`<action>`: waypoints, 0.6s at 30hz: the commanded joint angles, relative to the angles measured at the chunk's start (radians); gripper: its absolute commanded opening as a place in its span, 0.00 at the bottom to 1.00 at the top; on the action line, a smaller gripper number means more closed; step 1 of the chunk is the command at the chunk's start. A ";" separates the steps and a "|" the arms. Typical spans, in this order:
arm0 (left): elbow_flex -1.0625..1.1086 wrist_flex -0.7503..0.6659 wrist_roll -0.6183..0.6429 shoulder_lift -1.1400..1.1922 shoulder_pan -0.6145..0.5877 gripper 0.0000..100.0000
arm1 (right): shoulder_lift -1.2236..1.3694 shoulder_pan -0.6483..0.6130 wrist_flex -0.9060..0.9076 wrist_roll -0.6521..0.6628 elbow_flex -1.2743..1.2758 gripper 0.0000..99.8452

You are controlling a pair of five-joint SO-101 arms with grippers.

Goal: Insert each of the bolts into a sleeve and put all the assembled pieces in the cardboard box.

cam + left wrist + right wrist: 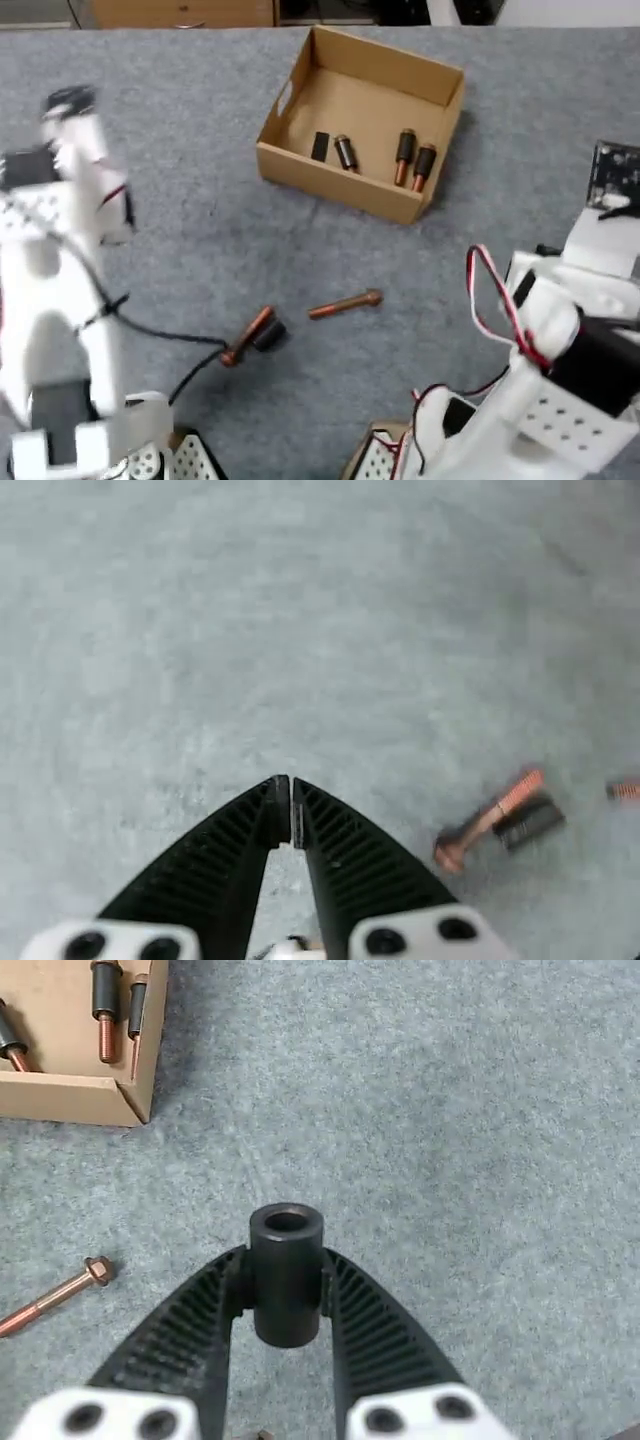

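Right pincer (284,1260): mine, clamped across the round wall of a black sleeve (286,1300), held above the grey table cover (200,230). The sleeve's open bore faces my wrist camera, and the ribbed pads bear on opposite sides.

Left pincer (289,790): mine, tips together with nothing between them, hanging over bare cover.

Item 1, black sleeve: I judge it hard, stiff, light and smooth-skinned. Being round, it may swivel or slide between two pads if pushed end-on. The hold across the wall suits it and leaves the visible mouth of the bore free.

Item 2, loose bolt (345,303): copper-coloured, lying flat on the cover between the box and my arms, touching nothing, head toward my right arm's side. Probably rigid metal, light, slim and apt to roll. I would take it across the shank close under the head, so the far end stays free to enter the bore.

Item 3, second bolt (240,347): flat on the cover nearer my left arm, with a dark sleeve (270,333) touching it. I cannot tell whether the shank passes through that sleeve or merely lies against it. If unjoined, both are likely to roll apart when nudged.

Item 4, cardboard box (330,182): open-topped, on the far side of the cover, well apart from both pincers. Contents: three sleeved bolts (405,150) lying flat, and one short black piece (320,146) of uncertain kind. The walls look thin and liable to shift if knocked
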 commanded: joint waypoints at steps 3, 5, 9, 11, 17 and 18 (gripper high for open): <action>-0.175 0.037 -0.109 0.070 0.229 0.02 | -0.025 0.042 -0.077 -0.012 0.071 0.00; -0.129 0.037 -0.110 0.065 0.318 0.02 | -0.025 0.091 -0.158 -0.014 0.134 0.00; -0.005 0.035 -0.110 0.068 0.477 0.02 | -0.025 0.171 -0.315 -0.008 0.298 0.00; 0.061 0.035 -0.110 0.067 0.548 0.02 | -0.025 0.186 -0.381 -0.005 0.366 0.00; 0.199 0.034 -0.204 0.065 0.721 0.04 | -0.024 0.202 -0.499 -0.014 0.435 0.00; 0.203 0.031 -0.238 0.068 0.744 0.05 | -0.024 0.202 -0.499 -0.014 0.437 0.00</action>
